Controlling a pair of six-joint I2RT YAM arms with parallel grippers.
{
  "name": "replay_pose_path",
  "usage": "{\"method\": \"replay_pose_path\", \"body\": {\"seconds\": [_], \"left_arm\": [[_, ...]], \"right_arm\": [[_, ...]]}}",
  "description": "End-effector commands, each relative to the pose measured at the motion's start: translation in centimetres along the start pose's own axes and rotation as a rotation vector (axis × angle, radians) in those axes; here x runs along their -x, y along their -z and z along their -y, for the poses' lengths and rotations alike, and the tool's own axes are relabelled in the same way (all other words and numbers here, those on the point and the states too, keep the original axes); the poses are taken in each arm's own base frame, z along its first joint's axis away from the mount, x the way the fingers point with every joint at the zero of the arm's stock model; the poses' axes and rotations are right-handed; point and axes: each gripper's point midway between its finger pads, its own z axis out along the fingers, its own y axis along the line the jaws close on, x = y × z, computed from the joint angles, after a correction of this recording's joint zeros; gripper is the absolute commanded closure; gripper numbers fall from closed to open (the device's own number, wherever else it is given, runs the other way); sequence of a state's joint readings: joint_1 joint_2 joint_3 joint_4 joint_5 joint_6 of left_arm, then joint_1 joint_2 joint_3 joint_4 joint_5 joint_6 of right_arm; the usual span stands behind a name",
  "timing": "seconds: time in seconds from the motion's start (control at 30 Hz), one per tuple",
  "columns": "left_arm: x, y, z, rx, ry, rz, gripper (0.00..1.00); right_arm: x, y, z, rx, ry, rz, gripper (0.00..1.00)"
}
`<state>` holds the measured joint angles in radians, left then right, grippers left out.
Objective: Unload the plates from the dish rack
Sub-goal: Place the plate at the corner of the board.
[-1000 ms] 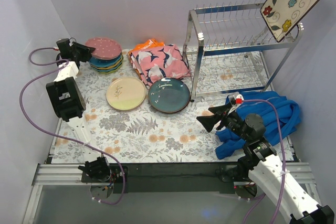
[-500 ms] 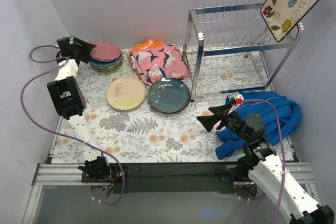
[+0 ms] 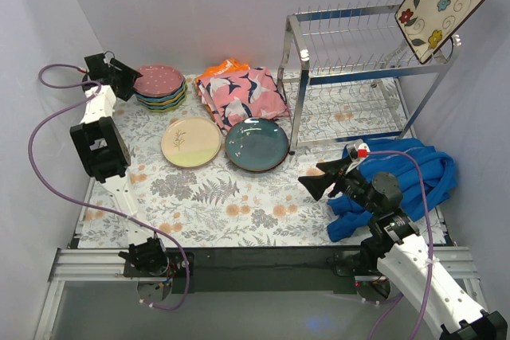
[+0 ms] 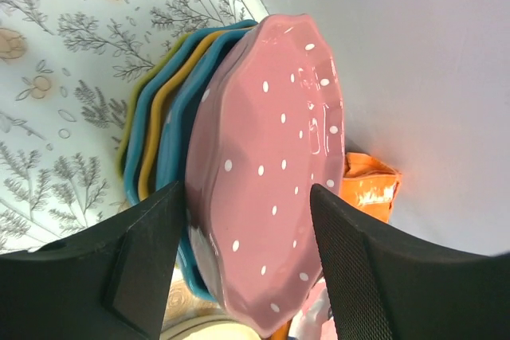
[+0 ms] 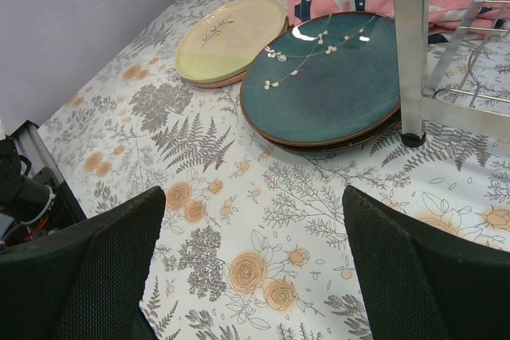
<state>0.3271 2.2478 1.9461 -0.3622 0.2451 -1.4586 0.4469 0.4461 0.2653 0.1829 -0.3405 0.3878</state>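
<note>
Now, your left end effector [image 4: 245, 190] stands open, 1 finger either side of the pink dotted plate [image 4: 271, 157], which lies atop the stack [image 3: 163, 99] at the upper left of the overhead frame. Your right end effector [image 5: 253, 197] hangs wide open and empty over the surface [image 5: 239, 220]. Only 1 plate sits on the dish rack [image 3: 351, 69]: the square floral plate [image 3: 442, 5], leaning tilted on its top corner, upper right. Judge it stiff, glazed, slick, fairly heavy and breakable. Pinch its lower rim squarely across the thickness and lift without twisting.
</note>
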Motion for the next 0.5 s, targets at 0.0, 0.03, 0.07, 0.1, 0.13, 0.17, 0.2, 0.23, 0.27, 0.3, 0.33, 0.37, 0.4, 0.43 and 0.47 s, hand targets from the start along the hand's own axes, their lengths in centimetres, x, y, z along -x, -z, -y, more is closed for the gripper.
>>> {"method": "replay_pose_path", "body": {"seconds": [0.0,0.03,0.07,0.1,0.13,0.17,0.2,0.23,0.27,0.3,0.33,0.37,0.4,0.43,0.47], "left_arm": [[5.5,7.0,6.0,-0.063,-0.091,0.167,0.38],[5.5,7.3,6.2,-0.063,-0.098,0.167,0.38],[5.5,7.7,6.3,-0.063,-0.102,0.165,0.38],[5.5,8.0,6.3,-0.058,-0.105,0.168,0.38],[5.7,8.1,6.3,-0.052,-0.107,0.174,0.38],[5.8,8.6,6.6,-0.055,-0.114,0.181,0.38],[5.8,8.7,6.5,-0.048,-0.115,0.184,0.38],[5.7,8.7,6.5,-0.048,-0.115,0.182,0.38],[5.6,8.8,6.5,-0.052,-0.113,0.177,0.38],[5.6,8.7,6.6,-0.057,-0.116,0.172,0.38],[5.3,8.6,6.8,-0.070,-0.118,0.156,0.39],[5.2,8.5,7.1,-0.087,-0.119,0.150,0.39],[4.7,8.1,7.0,-0.096,-0.119,0.132,0.39],[4.2,7.9,7.3,-0.124,-0.124,0.113,0.39],[4.0,7.6,7.7,-0.141,-0.130,0.112,0.40]], "right_arm": [[1.4,0.1,-0.6,0.028,0.048,0.059,0.04],[1.6,0.2,-0.7,0.030,0.052,0.069,0.04],[1.7,0.2,-0.7,0.028,0.054,0.072,0.04],[1.6,0.3,-0.6,0.025,0.053,0.073,0.04],[1.7,0.3,-0.6,0.023,0.053,0.075,0.04],[1.6,0.3,-0.6,0.022,0.054,0.074,0.04],[1.5,0.3,-0.6,0.023,0.052,0.072,0.04],[1.6,0.3,-0.6,0.027,0.054,0.072,0.04],[1.5,0.3,-0.6,0.027,0.050,0.066,0.04],[1.5,0.2,-0.6,0.027,0.052,0.066,0.04],[1.5,0.2,-0.7,0.029,0.052,0.067,0.04],[1.4,0.2,-0.7,0.031,0.051,0.063,0.04],[1.4,0.2,-0.7,0.034,0.050,0.062,0.04],[1.3,0.2,-0.8,0.036,0.046,0.059,0.04],[1.2,0.2,-0.8,0.037,0.045,0.056,0.04]]}}
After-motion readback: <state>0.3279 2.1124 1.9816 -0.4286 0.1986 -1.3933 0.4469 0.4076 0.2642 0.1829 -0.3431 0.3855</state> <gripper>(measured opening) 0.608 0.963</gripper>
